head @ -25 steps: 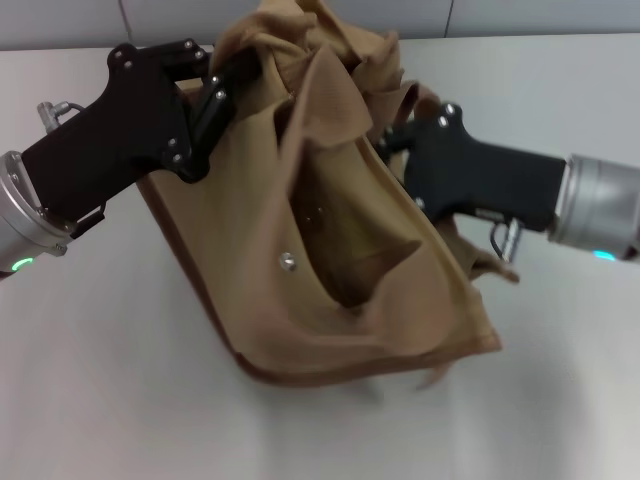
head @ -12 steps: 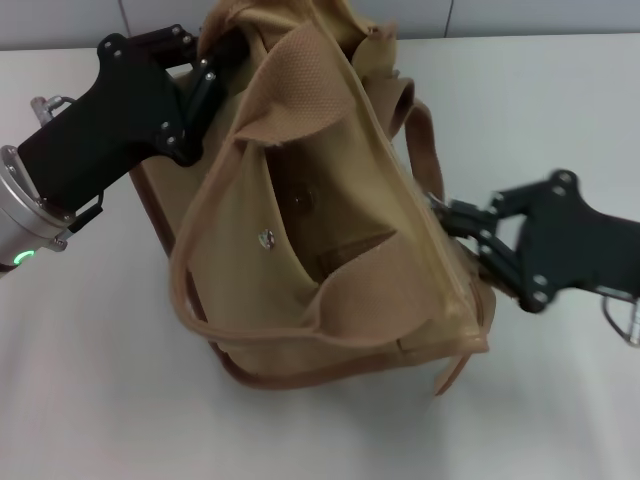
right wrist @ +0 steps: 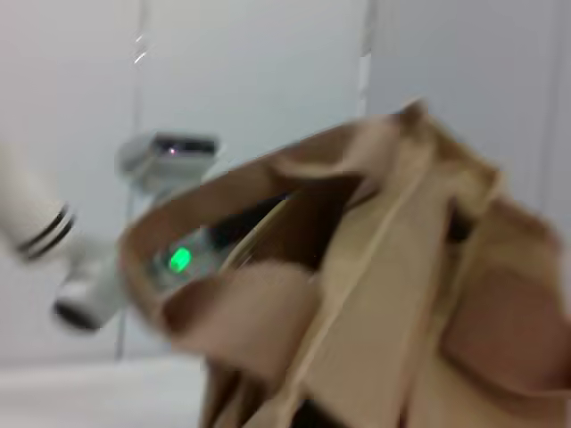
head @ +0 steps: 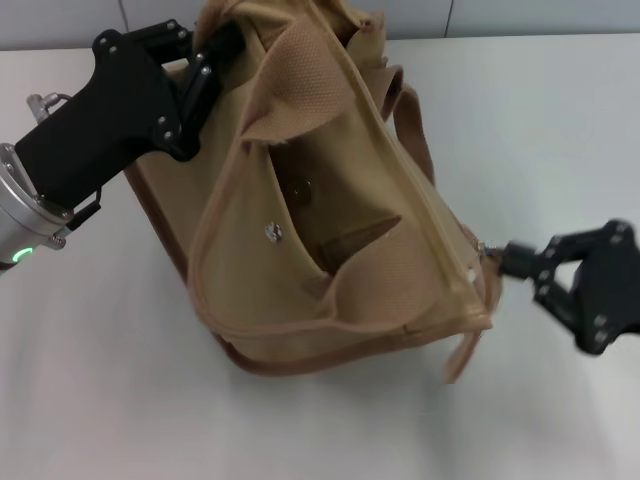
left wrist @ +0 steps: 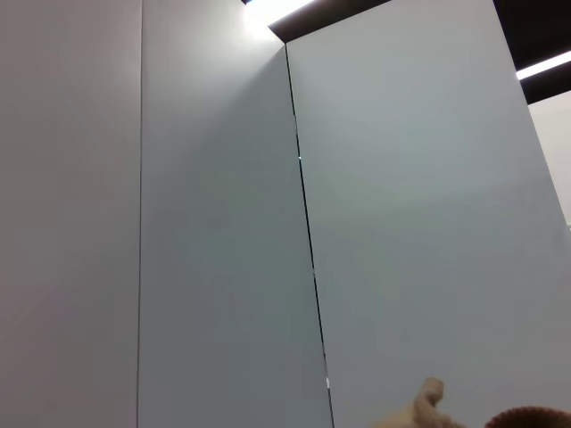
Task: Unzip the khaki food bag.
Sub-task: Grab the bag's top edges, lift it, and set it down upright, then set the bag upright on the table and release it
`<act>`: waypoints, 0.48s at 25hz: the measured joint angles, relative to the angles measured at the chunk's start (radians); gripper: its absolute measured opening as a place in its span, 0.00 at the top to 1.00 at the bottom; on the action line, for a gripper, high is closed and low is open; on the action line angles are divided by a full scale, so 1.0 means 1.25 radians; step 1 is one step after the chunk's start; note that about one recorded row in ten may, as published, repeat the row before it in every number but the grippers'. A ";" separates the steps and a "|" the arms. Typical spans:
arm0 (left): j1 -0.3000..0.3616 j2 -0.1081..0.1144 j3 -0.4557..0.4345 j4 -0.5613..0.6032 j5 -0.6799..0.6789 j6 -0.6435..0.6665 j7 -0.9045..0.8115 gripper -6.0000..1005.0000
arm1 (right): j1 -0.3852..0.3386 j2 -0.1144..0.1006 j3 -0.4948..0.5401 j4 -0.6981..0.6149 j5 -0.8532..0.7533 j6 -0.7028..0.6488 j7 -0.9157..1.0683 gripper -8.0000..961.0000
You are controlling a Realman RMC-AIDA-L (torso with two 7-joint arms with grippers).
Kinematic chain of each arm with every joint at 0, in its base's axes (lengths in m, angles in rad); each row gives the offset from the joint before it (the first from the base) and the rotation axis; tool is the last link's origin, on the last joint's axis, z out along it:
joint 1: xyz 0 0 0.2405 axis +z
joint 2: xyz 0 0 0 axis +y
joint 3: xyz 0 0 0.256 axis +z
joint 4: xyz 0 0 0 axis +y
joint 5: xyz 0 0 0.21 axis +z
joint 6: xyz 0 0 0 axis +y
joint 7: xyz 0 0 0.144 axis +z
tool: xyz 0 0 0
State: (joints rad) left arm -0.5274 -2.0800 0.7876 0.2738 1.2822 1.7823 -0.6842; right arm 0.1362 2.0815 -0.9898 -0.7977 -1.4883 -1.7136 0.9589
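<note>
I've got the khaki food bag [head: 330, 200] sitting mid-table [head: 560, 120], tipped over toward my right side with its top gaping and the front pocket snap [head: 273, 232] facing up. Left gripper [head: 215, 45] is clamped on the bag's far top corner, anchoring it. Right gripper [head: 500, 256] is pinched shut on the zipper pull [head: 484, 247] at the near right end of the zip line — looks like the slider is at or near the end of its run. Risks as I see them: keep pulling and I just drag the whole bag across the table or stress the end stop; the pull is tiny, so it could pop out of the fingertips; the left grip is only on loose canvas — it could slip and let the bag collapse. Left wrist view shows mostly wall, no help there.
</note>
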 joint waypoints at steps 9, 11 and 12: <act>0.003 0.000 -0.001 -0.001 0.000 0.005 0.000 0.90 | 0.006 -0.015 0.148 0.026 -0.035 -0.038 0.056 0.80; 0.003 0.000 -0.001 -0.001 0.000 0.006 0.000 0.90 | 0.013 -0.020 0.170 0.026 -0.085 -0.031 0.054 0.73; 0.003 0.000 0.000 -0.001 0.000 0.006 0.000 0.90 | 0.019 -0.021 0.182 0.024 -0.118 -0.024 0.052 0.70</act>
State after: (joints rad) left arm -0.5239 -2.0799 0.7874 0.2730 1.2822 1.7892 -0.6841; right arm 0.1600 2.0548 -0.7626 -0.7672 -1.6359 -1.7430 1.0241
